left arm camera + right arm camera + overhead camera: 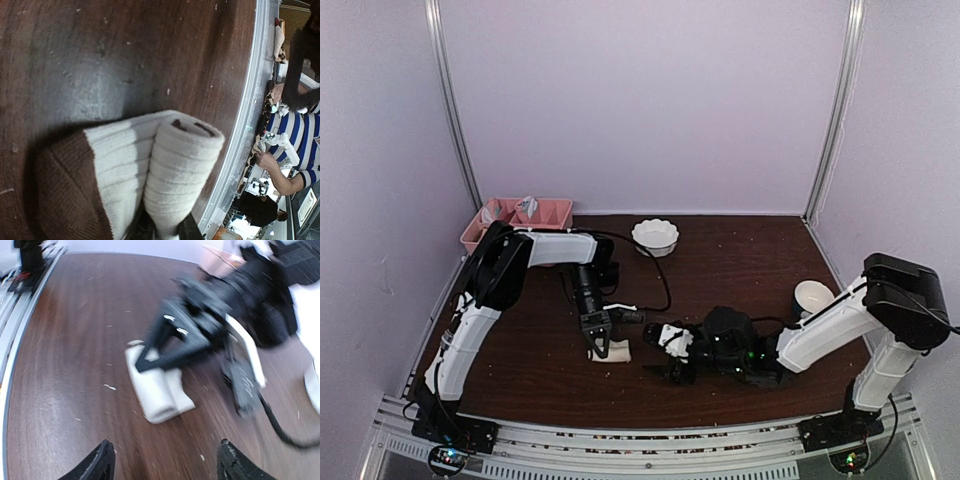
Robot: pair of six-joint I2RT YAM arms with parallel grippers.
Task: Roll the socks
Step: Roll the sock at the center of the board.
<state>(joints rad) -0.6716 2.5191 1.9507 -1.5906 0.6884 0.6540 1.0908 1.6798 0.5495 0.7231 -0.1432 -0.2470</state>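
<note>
**A:** How does the left gripper (598,340) stand?

**B:** Its jaws are clamped on the sock (180,165). The rolled part sits between them.

**A:** And where is this sock?

**B:** It lies on the table (740,260), on the near side of the bowl (655,237), a little to the left of it and well apart from it. It is cream with a brown patch. One end is rolled up and the rest lies flat.

**A:** What about the right gripper (167,467)?

**B:** Its jaws are apart and there is nothing between them. It is low over the table, also on the near side of the bowl, almost straight in front of it. It points toward the sock but does not touch it.

**A:** Is there anything else?

**B:** A pink tray (517,213) stands to the left of the bowl. A white cup (813,297) stands to the right of the bowl, somewhat nearer to the arm bases.
</note>
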